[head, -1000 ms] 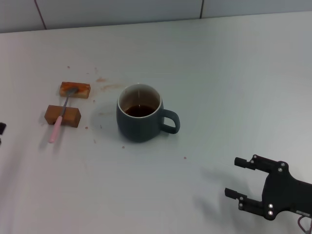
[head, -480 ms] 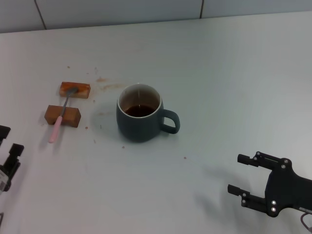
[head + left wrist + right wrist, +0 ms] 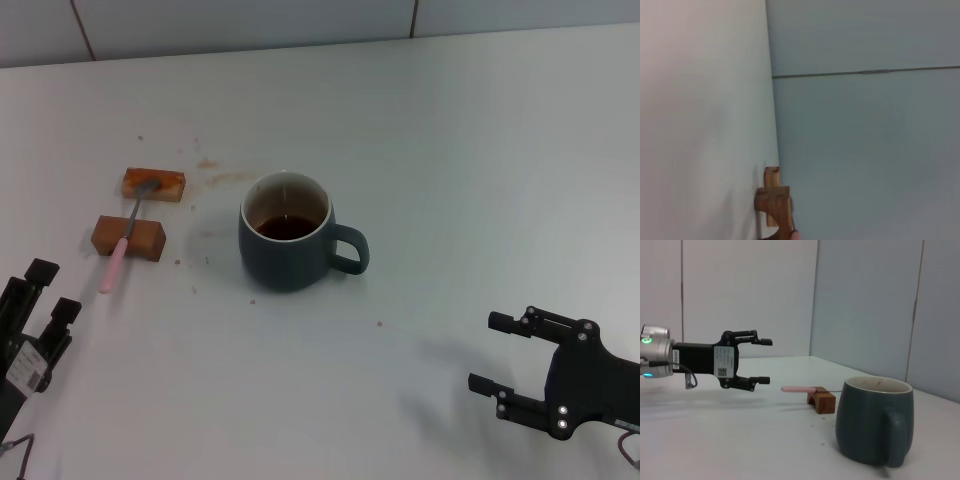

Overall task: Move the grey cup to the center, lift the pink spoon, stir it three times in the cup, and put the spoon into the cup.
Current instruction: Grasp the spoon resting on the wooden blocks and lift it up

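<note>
Two grippers in view, both with fingers spread and holding nothing. Left gripper (image 3: pixel 48 290) sits at the near left edge of the table (image 3: pixel 450 150); half a second ago only its fingertips showed at that edge, and a second ago barely a sliver, so it has come down and inward toward the spoon end of the table. It hangs just near of the pink handle tip, not touching. The right wrist view shows it (image 3: pixel 765 361) from the side, raised off the table surface, jaws apart.

Right gripper (image 3: pixel 500 352) at the near right, well apart from the cup; it has moved slightly farther away and rightward over the last second, little change in the last half second.

Grey cup (image 3: pixel 287 244) stands upright near the table centre, handle pointing right, dark liquid inside; position unchanged across all three head frames.

Pink spoon (image 3: pixel 124 248) lies left of the cup, bridging two wooden blocks (image 3: pixel 129 237): metal bowl on the far block, pink handle over the near block and sloping toward the near left. Unmoved. Small brown stains mark the table between the far block and the cup.
</note>
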`<state>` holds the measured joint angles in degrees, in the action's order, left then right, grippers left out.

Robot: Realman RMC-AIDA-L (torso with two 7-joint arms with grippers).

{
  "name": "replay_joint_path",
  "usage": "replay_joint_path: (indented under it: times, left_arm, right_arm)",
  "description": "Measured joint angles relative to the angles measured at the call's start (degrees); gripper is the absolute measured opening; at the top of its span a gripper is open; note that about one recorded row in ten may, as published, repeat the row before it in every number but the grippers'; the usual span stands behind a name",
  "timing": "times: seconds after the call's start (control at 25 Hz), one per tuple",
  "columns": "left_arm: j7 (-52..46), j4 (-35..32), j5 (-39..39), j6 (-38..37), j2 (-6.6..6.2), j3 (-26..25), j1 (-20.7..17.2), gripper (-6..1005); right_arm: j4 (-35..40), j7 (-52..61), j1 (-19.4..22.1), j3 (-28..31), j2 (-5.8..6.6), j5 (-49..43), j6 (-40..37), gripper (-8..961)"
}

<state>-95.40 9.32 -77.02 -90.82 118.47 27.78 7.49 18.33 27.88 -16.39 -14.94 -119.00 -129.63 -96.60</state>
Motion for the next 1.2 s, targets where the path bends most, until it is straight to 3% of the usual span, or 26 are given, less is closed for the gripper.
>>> replay_joint_path:
  times: [1.2]
  left_arm:
    - [-1.22, 0.17, -0.15, 5.35, 0.0, 1.9, 2.83, 776]
  right_arm:
    - [-0.05, 0.33, -0.12, 0.0, 0.0, -0.01, -0.76, 684]
